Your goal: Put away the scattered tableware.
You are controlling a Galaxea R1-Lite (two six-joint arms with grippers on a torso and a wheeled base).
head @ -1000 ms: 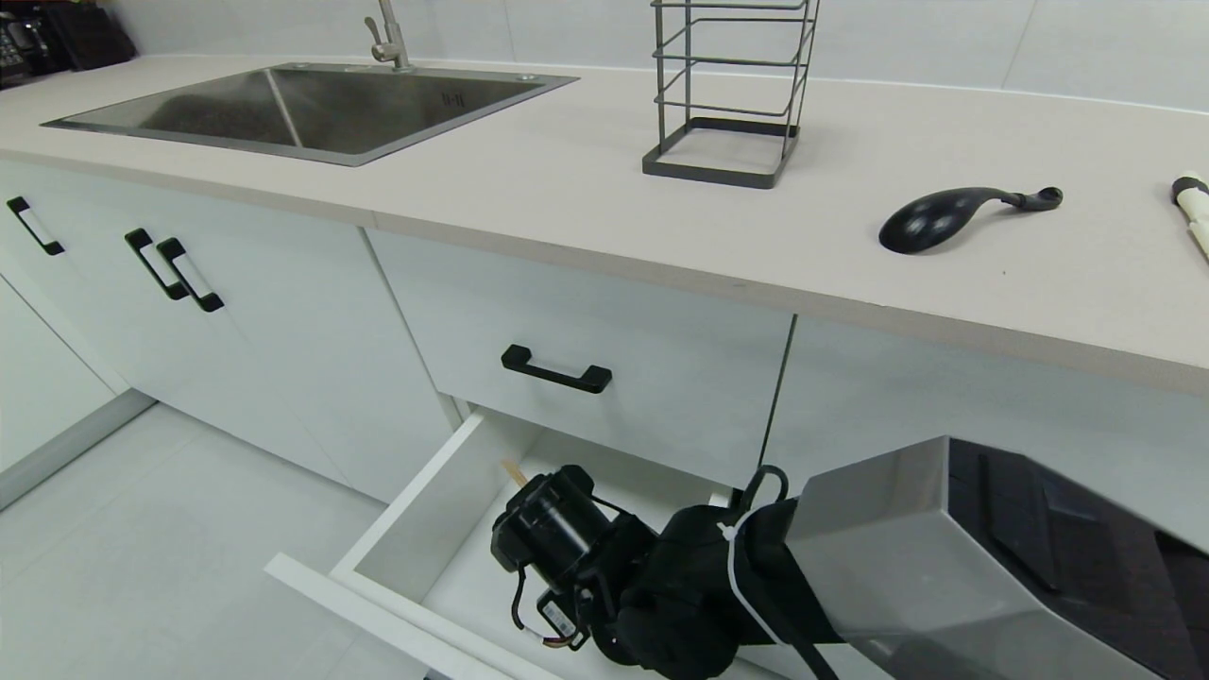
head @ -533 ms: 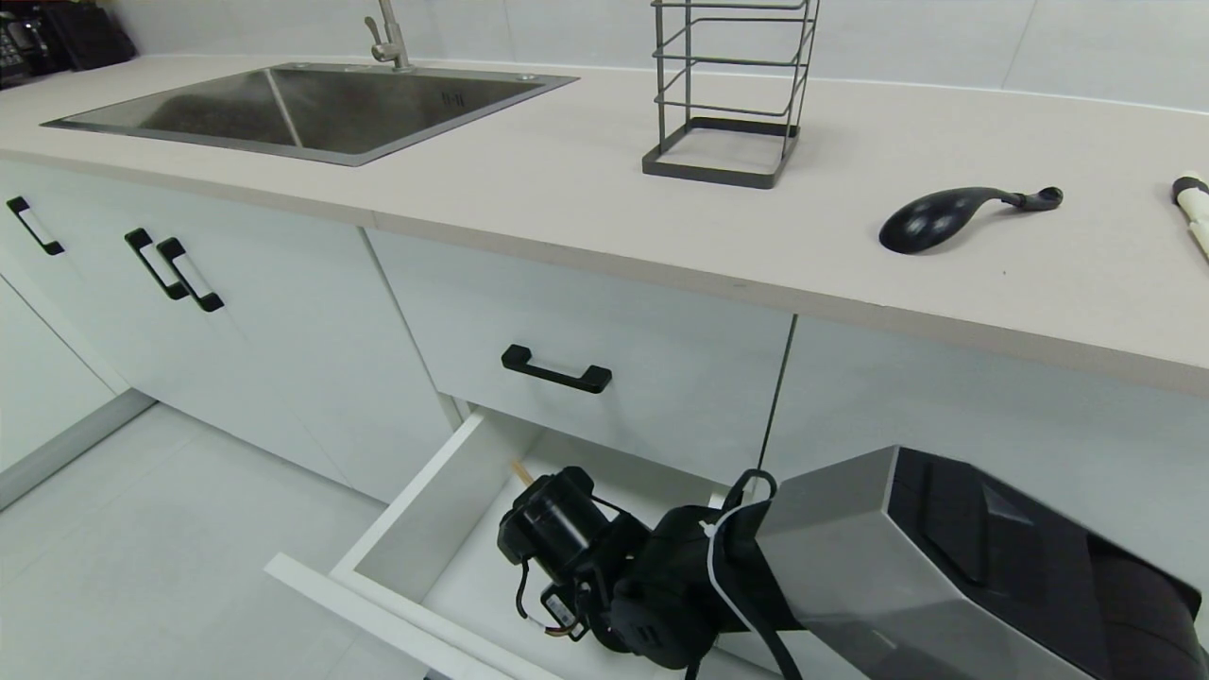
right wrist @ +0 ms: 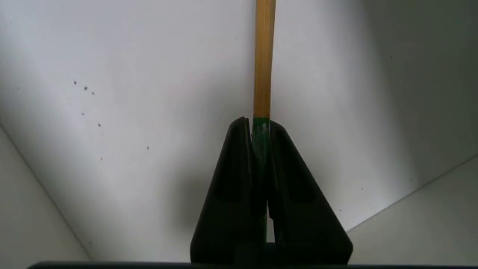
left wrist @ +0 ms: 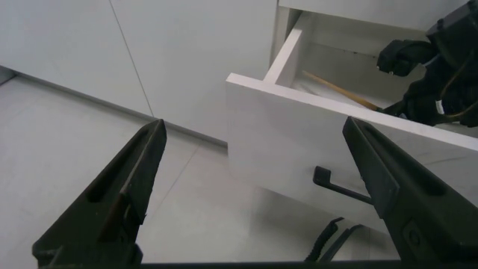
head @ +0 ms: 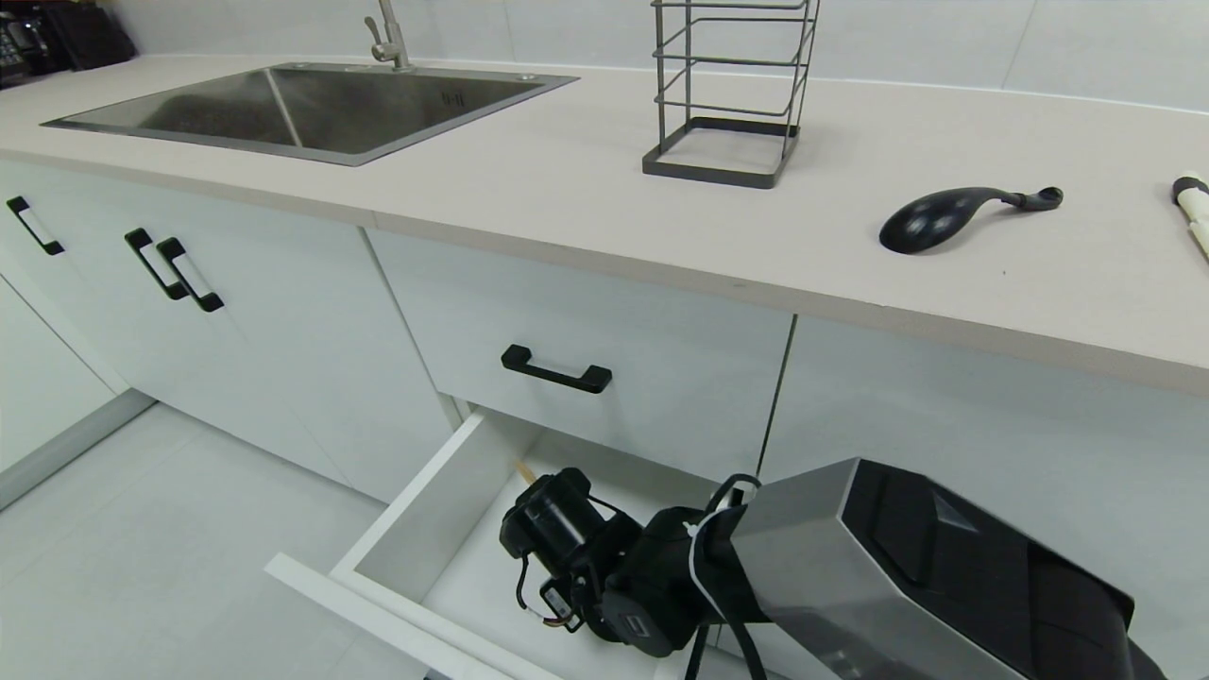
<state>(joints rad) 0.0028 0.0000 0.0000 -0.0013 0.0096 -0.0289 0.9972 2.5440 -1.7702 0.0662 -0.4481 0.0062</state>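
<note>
Here, the right hand (right wrist: pixel 258 127) sits inside the open white drawer (head: pixel 416 501), its two black fingers pressed together on the green-marked end of a slim wooden stick (right wrist: pixel 264 60). From the head camera the arm's wrist hides nearly all of that stick, leaving a pale tip showing near the drawer's back left corner. Whether the stick touches the drawer floor cannot be told, and its far end is cut off in the right wrist view. The left hand (left wrist: pixel 254 146) hangs low in front of the drawer's outer face, fingers spread wide and holding nothing. On the pale beige surface (head: pixel 567 189) above the drawer, a black plastic spoon with a curved handle (head: pixel 930 219) lies off to the right. Farther right of the drawer, a black-and-white utensil (head: pixel 1192 203) is cut off at the frame's edge, too little showing to name it. A grey wire rack (head: pixel 727 94) stands straight above the drawer.
</note>
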